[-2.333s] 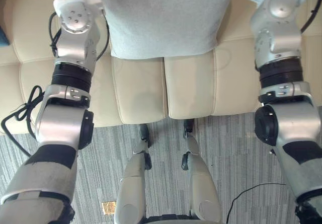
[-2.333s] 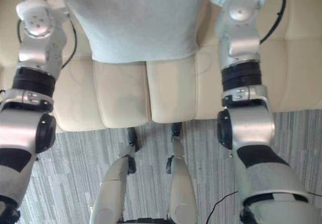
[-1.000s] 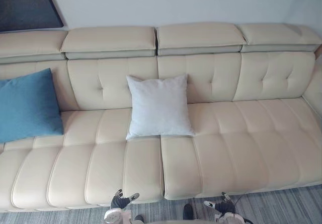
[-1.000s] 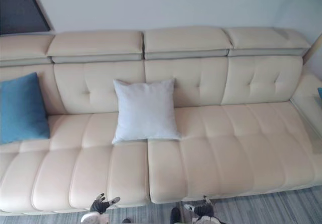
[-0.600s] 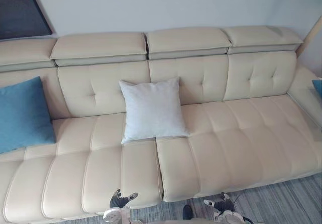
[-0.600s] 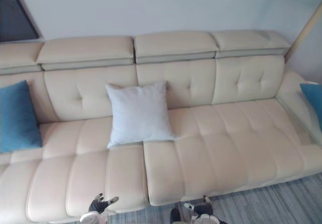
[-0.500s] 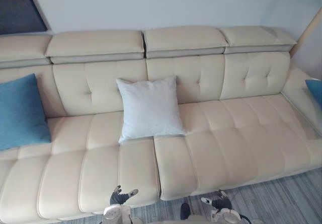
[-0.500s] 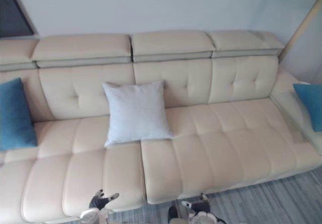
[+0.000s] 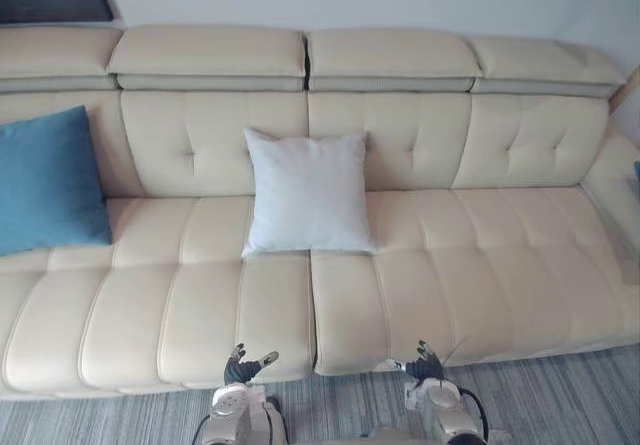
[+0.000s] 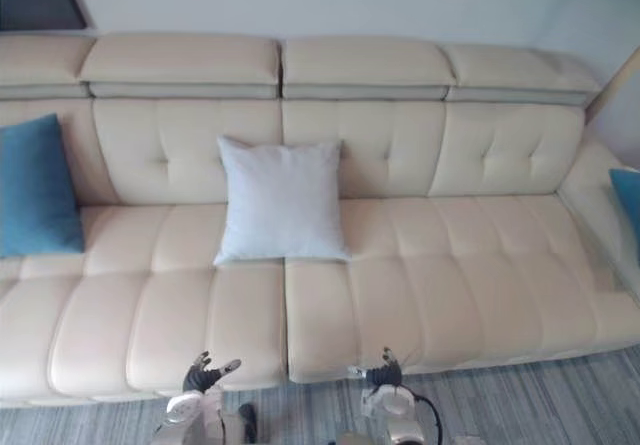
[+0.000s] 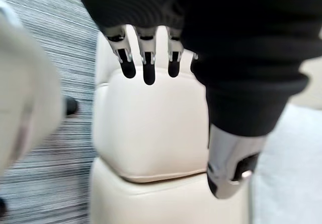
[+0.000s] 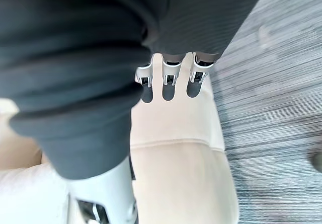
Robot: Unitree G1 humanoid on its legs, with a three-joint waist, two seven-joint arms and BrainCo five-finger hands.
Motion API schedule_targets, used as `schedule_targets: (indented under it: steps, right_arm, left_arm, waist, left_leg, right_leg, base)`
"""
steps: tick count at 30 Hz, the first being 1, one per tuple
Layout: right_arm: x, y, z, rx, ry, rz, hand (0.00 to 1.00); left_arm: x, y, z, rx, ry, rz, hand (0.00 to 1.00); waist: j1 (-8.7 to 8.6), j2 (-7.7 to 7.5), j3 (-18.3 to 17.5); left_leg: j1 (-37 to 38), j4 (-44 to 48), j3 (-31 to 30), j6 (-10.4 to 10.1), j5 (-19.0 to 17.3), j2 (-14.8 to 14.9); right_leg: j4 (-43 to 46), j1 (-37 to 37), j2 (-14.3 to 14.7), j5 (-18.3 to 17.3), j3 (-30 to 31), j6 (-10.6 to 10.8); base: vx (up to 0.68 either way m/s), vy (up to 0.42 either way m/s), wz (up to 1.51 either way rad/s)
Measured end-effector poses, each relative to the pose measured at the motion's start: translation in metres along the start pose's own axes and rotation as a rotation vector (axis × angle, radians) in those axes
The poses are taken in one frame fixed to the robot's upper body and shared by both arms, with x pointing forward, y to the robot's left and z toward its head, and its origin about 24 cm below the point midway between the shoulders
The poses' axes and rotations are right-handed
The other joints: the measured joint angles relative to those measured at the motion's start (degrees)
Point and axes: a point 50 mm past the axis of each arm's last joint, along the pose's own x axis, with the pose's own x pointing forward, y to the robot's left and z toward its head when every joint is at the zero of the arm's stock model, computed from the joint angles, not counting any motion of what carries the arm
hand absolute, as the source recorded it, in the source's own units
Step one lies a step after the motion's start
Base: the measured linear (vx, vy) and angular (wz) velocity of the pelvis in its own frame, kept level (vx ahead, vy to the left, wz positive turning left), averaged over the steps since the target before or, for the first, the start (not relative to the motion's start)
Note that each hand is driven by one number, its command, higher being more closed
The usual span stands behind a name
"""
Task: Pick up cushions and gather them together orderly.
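Since 2.3 s ago both arms have come down from beside the grey cushion, and the cam now takes in the whole sofa. Vs 0.5 s ago the view has swung left; the cushions themselves are unmoved. L hand and R hand hang low by the seat's front edge. Wrist views: fingers straight, thumb apart, both hands slack and empty.

Grey cushion leans upright on the backrest, mid sofa, over the seam between 2 seats. L blue cushion leans at the far L end, well apart from grey. R blue cushion sits by the far R arm, cut off by the frame edge.

Risks, as I judge:
- Blues lie at opp. ends, so each needs a walk + a long reach.
- Grabbed by 1 corner w/ 1 hand, the soft fill may sag, slip out and drop to the floor.
- A blue set down hard beside grey could knock grey fwd off the backrest.
- R blue is barely in view, so poor aim is likely.

Count: 3 cushions (1 grey, 2 blue), 1 sofa, 2 hands.
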Motion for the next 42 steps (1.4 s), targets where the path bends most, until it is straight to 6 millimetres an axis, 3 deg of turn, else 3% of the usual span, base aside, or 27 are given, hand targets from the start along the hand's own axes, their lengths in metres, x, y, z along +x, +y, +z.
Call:
schedule_targets:
  steps: [2,5,6,8,9,10,11,15,20,26,33,34,35,36,37,38,39,40,42]
  right_arm:
    - [-0.006,-0.003,-0.017,-0.004,0.05,-0.012,0.0]
    - [-0.007,-0.007,-0.023,0.0,0.074,-0.023,0.0]
    - [-0.007,-0.007,-0.024,0.004,0.08,-0.026,0.0]
    - [-0.009,-0.011,-0.031,0.003,0.105,-0.037,0.0]
    - [-0.009,-0.012,-0.032,0.004,0.108,-0.038,0.0]
    - [-0.01,-0.012,-0.034,0.007,0.114,-0.041,0.0]
    - [-0.01,-0.012,-0.036,0.015,0.12,-0.042,0.0]
    - [-0.021,0.004,-0.053,0.078,0.19,-0.01,0.0]
    - [-0.03,0.0,-0.072,0.102,0.249,-0.024,0.0]
    - [-0.031,-0.009,-0.081,0.154,0.291,-0.065,0.0]
    - [-0.029,-0.017,-0.082,0.175,0.302,-0.093,0.0]
    - [-0.026,-0.016,-0.078,0.169,0.296,-0.086,0.0]
    - [-0.023,-0.015,-0.073,0.162,0.287,-0.081,0.0]
    - [-0.021,-0.015,-0.071,0.16,0.287,-0.079,0.0]
    - [-0.019,-0.016,-0.067,0.157,0.275,-0.081,0.0]
    - [-0.019,-0.022,-0.069,0.148,0.284,-0.093,0.0]
    - [-0.018,-0.024,-0.07,0.144,0.287,-0.099,0.0]
    - [-0.018,-0.031,-0.071,0.131,0.285,-0.115,0.0]
    - [-0.016,-0.039,-0.071,0.114,0.291,-0.13,0.0]
  left_arm:
    - [0.0,0.0,0.0,0.023,-0.005,-0.01,0.0]
    - [-0.001,-0.001,-0.002,0.03,0.002,-0.013,0.0]
    - [-0.001,-0.001,-0.001,0.03,0.0,-0.014,0.0]
    - [0.0,-0.002,-0.001,0.031,0.004,-0.015,0.0]
    - [0.0,-0.001,-0.001,0.031,0.006,-0.015,0.0]
    - [-0.001,-0.001,-0.003,0.03,0.012,-0.014,0.0]
    - [-0.002,-0.001,-0.008,0.027,0.027,-0.012,0.0]
    - [-0.002,0.01,-0.012,0.039,0.041,0.016,0.0]
    - [-0.004,0.017,-0.022,0.037,0.085,0.038,0.0]
    - [-0.006,0.016,-0.034,0.066,0.136,0.016,0.0]
    - [-0.004,0.015,-0.033,0.083,0.151,0.012,0.0]
    - [-0.004,0.017,-0.032,0.068,0.151,0.021,0.0]
    - [-0.003,0.019,-0.032,0.058,0.153,0.031,0.0]
    - [-0.002,0.019,-0.03,0.056,0.148,0.033,0.0]
    - [0.0,0.019,-0.026,0.059,0.134,0.032,0.0]
    - [0.001,0.022,-0.021,0.068,0.117,0.036,0.0]
    - [0.001,0.023,-0.021,0.07,0.116,0.037,0.0]
    - [0.002,0.026,-0.021,0.075,0.117,0.044,0.0]
    - [0.001,0.026,-0.023,0.079,0.12,0.044,0.0]
  waist:
    - [-0.38,-0.25,0.25]
    - [-0.97,-0.29,0.24]
    - [-1.03,-0.3,0.26]
    - [-1.21,-1.03,0.7]
    - [-1.32,-1.28,0.8]
    - [-1.73,-1.1,0.68]
    - [-1.91,0.04,0.08]
    - [-1.88,-1.42,-1.05]
    - [-2.31,-2.13,-2.89]
    - [-3.18,-0.85,-4.78]
    - [-3.64,-0.74,-4.99]
    - [-3.45,-0.36,-4.91]
    - [-3.45,0.26,-4.76]
    - [-3.44,0.47,-4.6]
    - [-3.74,0.99,-4.12]
    - [-3.65,0.53,-3.81]
    - [-3.61,0.52,-3.8]
    - [-3.68,1.69,-3.19]
    - [-3.6,2.29,-2.84]
  left_leg:
    - [1.42,-3.95,-0.89,-0.64,3.63,0.03]
    - [1.42,-9.11,-3.78,-1.85,8.37,-0.93]
    - [1.04,-8.62,-4.6,-1.7,8.09,-0.85]
    - [0.64,0.23,-7.15,-0.23,2.21,-2.18]
    - [0.85,1.75,-7.25,-0.27,0.93,-2.3]
    - [2.19,4.58,-7.52,-0.6,-2.75,-2.47]
    - [4.19,2.33,-9.09,-0.74,-6.25,-3.01]
    - [5.19,-2.45,-6.72,0.24,-5.59,-6.01]
    - [8.74,-7.05,-5.35,0.26,-5.57,-8.12]
    - [11.95,-8.98,-2.27,0.55,-4.86,-6.88]
    - [13.39,-9.08,5.22,1.0,-5.63,-4.52]
    - [13.84,-8.96,7.13,1.11,-5.69,-3.64]
    - [13.77,-8.42,8.99,1.16,-5.67,-2.49]
    - [13.74,-8.09,9.88,1.26,-5.71,-1.69]
    - [14.11,-8.05,11.16,1.32,-5.79,-1.51]
    - [15.65,-7.73,13.67,0.92,-6.06,-2.27]
    - [16.12,-7.2,14.03,0.54,-6.34,-2.24]
    - [16.98,-5.71,14.29,-0.15,-7.12,-1.98]
    - [17.69,-4.41,14.29,-0.02,-7.17,-1.62]
  right_leg:
    - [-0.67,0.66,0.52,0.95,-1.64,-1.0]
    - [-0.41,-1.56,0.12,2.02,-3.68,-2.36]
    - [-0.23,-2.11,-0.1,2.14,-4.07,-2.57]
    - [0.87,-2.95,-2.25,2.48,-5.22,-2.65]
    - [0.85,-3.02,-2.59,2.44,-5.21,-2.73]
    - [0.82,-3.42,-3.41,2.86,-4.89,-1.96]
    - [0.85,-4.23,-3.54,3.09,-4.36,-0.47]
    - [-5.05,-3.23,-5.01,7.42,-1.54,1.93]
    - [-10.46,-0.66,-5.8,9.73,0.68,2.23]
    - [-12.35,-0.39,-3.59,10.51,5.71,1.87]
    - [-12.85,-4.22,0.11,12.82,13.1,1.88]
    - [-13.16,-5.23,1.31,15.05,11.22,1.83]
    - [-14.69,-6.06,2.56,17.92,5.84,-0.26]
    - [-15.23,-6.15,2.56,18.38,1.91,-1.27]
    - [-12.45,-7.07,1.34,14.02,-11.21,-6.6]
    - [-8.15,-7.37,-1.27,8.47,-24.51,-7.91]
    - [-7.18,-7.09,-1.34,8.19,-26.18,-7.83]
    - [-5.94,-6.17,-0.8,8.16,-24.69,-7.79]
    - [-5.63,-5.96,-0.2,6.86,-21.58,-7.13]
  base:
    - [-0.21,-0.105,0.29]
    - [-0.23,-0.07,0.25]
    - [-0.25,0.026,0.28]
    - [-0.24,0.093,0.27]
    - [-0.19,0.123,0.23]
    - [-0.16,0.187,0.09]
    - [-0.18,0.229,0.04]
    - [-0.07,0.166,-0.16]
    - [0.01,0.092,-0.14]
    - [0.12,-0.001,-0.43]
    - [0.19,-0.015,-0.87]
    - [0.14,-0.077,-1.47]
    - [0.1,-0.098,-1.44]
    - [0.09,-0.151,-1.16]
    - [0.05,-0.156,-0.93]
    - [0.05,-0.147,-0.86]
    - [0.1,-0.107,-0.84]
    - [0.09,-0.042,-0.65]
    - [0.09,-0.015,-0.7]
